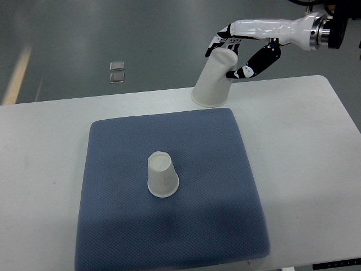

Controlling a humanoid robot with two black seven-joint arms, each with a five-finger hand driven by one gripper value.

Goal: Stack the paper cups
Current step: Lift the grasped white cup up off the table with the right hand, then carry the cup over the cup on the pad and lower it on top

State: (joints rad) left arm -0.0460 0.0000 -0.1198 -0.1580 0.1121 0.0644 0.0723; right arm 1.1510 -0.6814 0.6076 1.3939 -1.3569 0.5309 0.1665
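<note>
Nearest you, the blue mat (pixel 169 226) covers the middle of the white table (pixel 304 169). One paper cup (pixel 162 175) stands upside down near the mat's centre, apart from everything else. Look to the far edge and you see your right hand (pixel 240 48), reaching in from the right, with its fingers (pixel 217 42) and thumb wrapped around the closed end of a second, larger-looking cup (pixel 214 79). That cup is also inverted and tilted, its rim at the mat's far right corner. Two small clear squares (pixel 117 71) lie on the floor beyond.
</note>
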